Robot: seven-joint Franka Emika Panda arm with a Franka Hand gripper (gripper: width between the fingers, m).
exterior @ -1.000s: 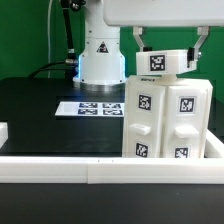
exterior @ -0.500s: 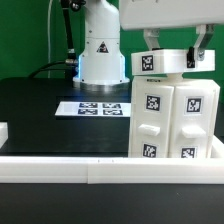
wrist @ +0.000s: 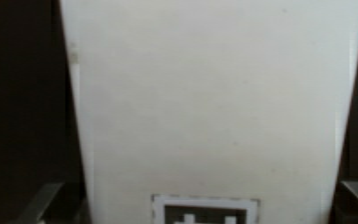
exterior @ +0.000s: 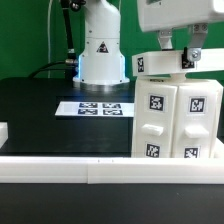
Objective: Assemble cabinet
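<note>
Overhead, the end effector [exterior: 180,58] clasps the white block above the cabinet [exterior: 178,120].

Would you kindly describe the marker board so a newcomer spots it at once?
On the black table, in front of the robot's white base, lies the marker board. It alone is thin and flat, unlike the tall cabinet at the exterior view's right.

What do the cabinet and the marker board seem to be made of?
The cabinet looks like white plastic with a matte finish; its edges are rounded, as if moulded. The marker board looks like a thin, flat white printed sheet, either plastic or card; I cannot tell which.
</note>
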